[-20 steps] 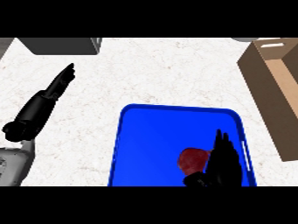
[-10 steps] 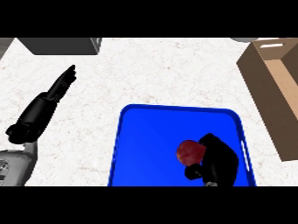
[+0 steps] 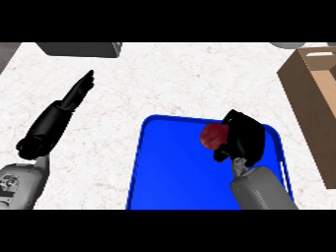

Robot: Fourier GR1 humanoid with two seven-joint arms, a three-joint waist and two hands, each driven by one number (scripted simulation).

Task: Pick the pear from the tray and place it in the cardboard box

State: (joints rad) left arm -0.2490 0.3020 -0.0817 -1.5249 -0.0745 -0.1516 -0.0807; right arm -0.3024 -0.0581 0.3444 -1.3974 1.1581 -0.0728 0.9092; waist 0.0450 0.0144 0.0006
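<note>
A red pear (image 3: 213, 135) shows over the far middle part of the blue tray (image 3: 174, 167), with my right hand (image 3: 245, 138) curled round its right side. Whether the pear rests on the tray or hangs above it cannot be told. The open cardboard box (image 3: 321, 106) stands at the right edge of the counter, apart from the tray. My left hand (image 3: 63, 110) lies open over the white counter at the left, fingers straight and pointing away from me.
A grey block (image 3: 80, 48) sits at the counter's far left edge. A pale round object (image 3: 290, 45) peeks in at the far right, behind the box. Bare white counter lies between the tray and the box.
My right hand has closed round the pear and moved with it toward the tray's far edge. The view has shifted too. The left hand has kept its pose.
</note>
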